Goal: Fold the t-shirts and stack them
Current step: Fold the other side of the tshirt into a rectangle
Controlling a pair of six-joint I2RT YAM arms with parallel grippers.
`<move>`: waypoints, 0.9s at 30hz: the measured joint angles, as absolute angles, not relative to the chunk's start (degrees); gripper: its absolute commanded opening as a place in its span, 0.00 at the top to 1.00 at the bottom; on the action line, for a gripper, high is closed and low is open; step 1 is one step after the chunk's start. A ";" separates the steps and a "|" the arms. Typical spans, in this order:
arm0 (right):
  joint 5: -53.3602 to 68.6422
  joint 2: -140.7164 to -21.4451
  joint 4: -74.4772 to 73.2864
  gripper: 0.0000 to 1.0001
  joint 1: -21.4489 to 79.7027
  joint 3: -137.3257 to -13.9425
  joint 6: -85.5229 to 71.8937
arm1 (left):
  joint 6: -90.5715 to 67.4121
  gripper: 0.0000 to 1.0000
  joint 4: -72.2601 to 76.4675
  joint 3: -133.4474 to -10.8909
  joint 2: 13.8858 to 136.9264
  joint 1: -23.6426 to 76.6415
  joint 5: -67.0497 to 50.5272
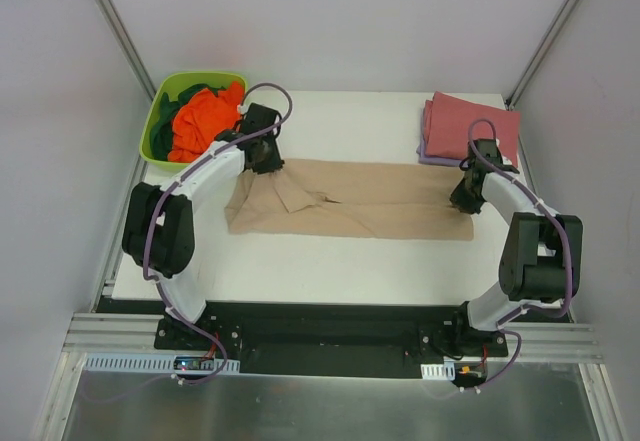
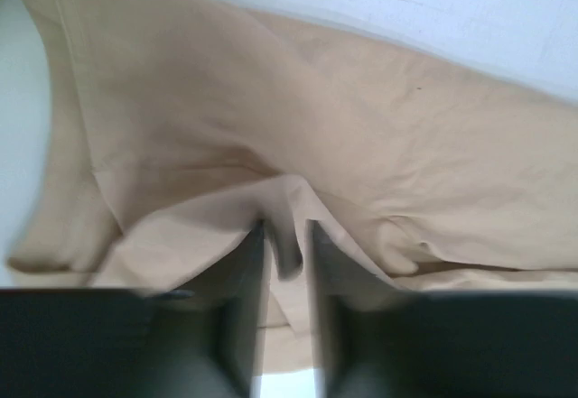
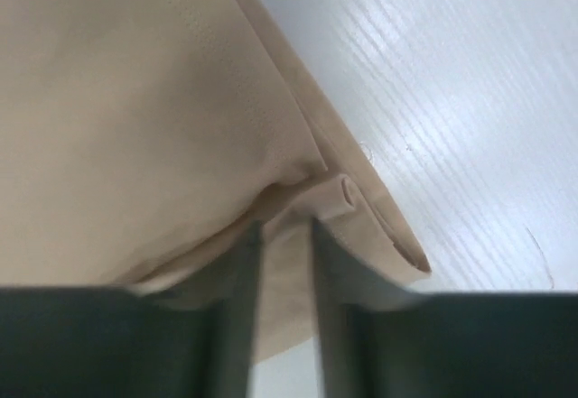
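Top view: the tan shirt (image 1: 350, 201) lies as a long band across the middle of the bench (image 1: 350, 266), its length running left to right. The left hand (image 1: 270, 164) is raised at the far left edge of this shirt, and the right hand (image 1: 462, 199) is down on its far right corner. At the far left corner, a tub (image 1: 158, 111) holds a bunched orange shirt (image 1: 200, 121) and a green shirt (image 1: 196, 94). At the far right, a folded red shirt (image 1: 465, 121) rests on a lavender shirt (image 1: 430, 158), just behind the right hand. Left wrist view: the fingers (image 2: 239, 317) stand close together, opening with a raised ridge of tan cloth between them. Creases run outward from the ridge. Right wrist view: the fingers (image 3: 237, 326) are narrow and opening over the rolled hem at the shirt's corner, with bare bench to the right.
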State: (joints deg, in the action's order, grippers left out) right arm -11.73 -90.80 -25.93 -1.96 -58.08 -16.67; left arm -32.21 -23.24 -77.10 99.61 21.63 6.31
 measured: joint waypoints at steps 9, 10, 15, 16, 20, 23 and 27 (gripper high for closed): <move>-12.10 -86.91 -25.32 0.04 -1.93 -56.16 -16.16 | -31.07 0.01 -24.64 -79.44 100.73 21.63 4.64; -11.64 -85.86 -25.26 0.04 -1.85 -55.81 -15.79 | -31.29 0.01 -24.62 -78.72 100.12 21.65 3.53; -4.29 -79.13 -22.48 0.04 -1.08 -52.42 -12.23 | -33.67 0.01 -24.93 -71.64 94.80 22.48 -3.75; -1.93 -78.39 -21.10 0.04 -0.84 -51.40 -11.57 | -34.09 0.01 -24.91 -70.52 94.35 22.96 -4.99; 6.24 -79.44 -17.50 0.04 -0.05 -48.62 -9.93 | -35.73 0.01 -24.60 -67.77 94.67 24.67 -8.62; 9.41 -81.84 -15.99 0.04 0.64 -48.01 -9.32 | -36.71 0.01 -24.12 -67.53 96.27 25.10 -10.63; 9.89 -83.42 -15.70 0.04 0.99 -47.99 -8.75 | -36.93 0.01 -23.20 -67.79 99.11 25.08 -12.27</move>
State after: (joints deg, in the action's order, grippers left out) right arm 9.89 -83.42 -15.70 0.99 -47.99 -8.75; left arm -36.93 -23.20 -67.79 99.11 25.08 -12.27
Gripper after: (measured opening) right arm 0.963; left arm 0.990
